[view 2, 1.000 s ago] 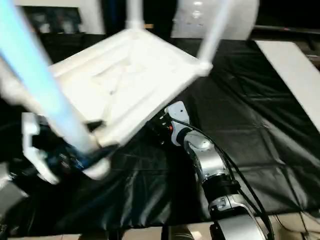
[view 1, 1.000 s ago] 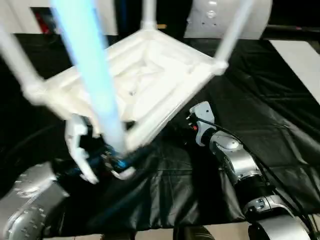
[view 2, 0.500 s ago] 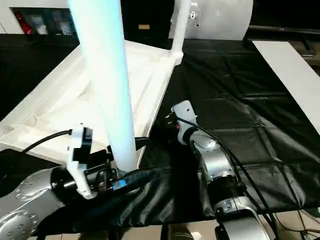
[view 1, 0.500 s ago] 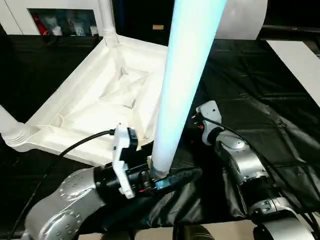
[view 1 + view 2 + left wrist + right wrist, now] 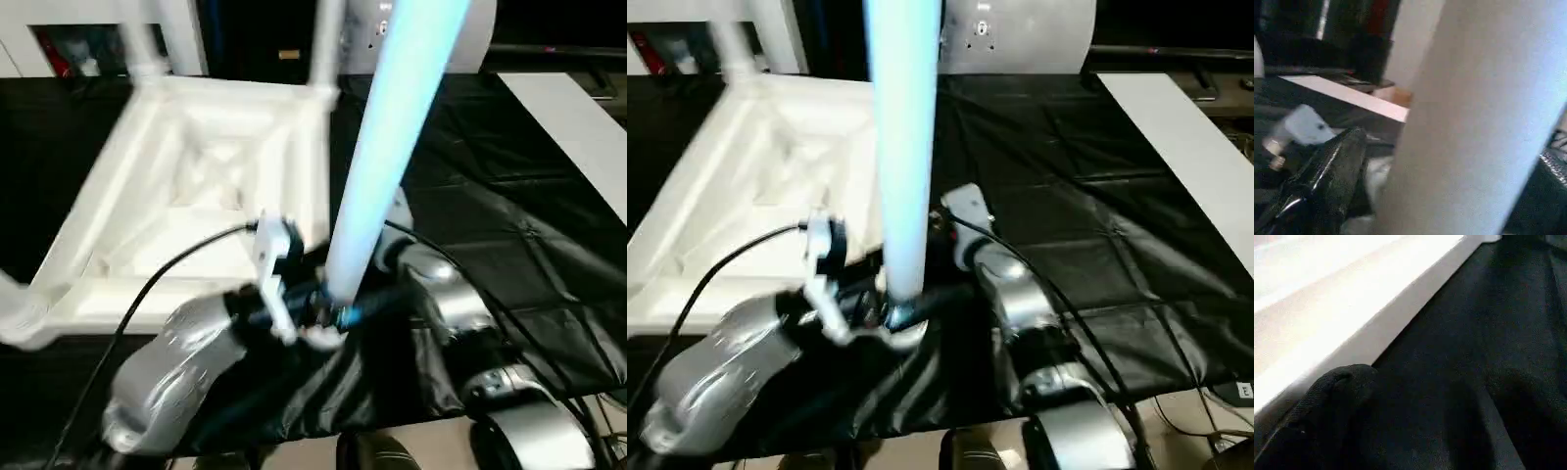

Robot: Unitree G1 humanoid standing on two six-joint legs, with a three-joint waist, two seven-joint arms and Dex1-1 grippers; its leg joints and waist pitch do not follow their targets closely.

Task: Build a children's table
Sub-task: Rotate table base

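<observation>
While the table top lies inverted, assembly appears nearly done
Left gripper grasps one leg; right gripper released

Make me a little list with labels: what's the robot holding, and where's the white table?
Table top: upside down on the black-covered worktable, ribs showing
Near leg: standing up, base at the left tool
Left tool: fingers around that leg
Right tool: open, empty, beside the top's edge
Far legs: two upright in the back corners
</observation>
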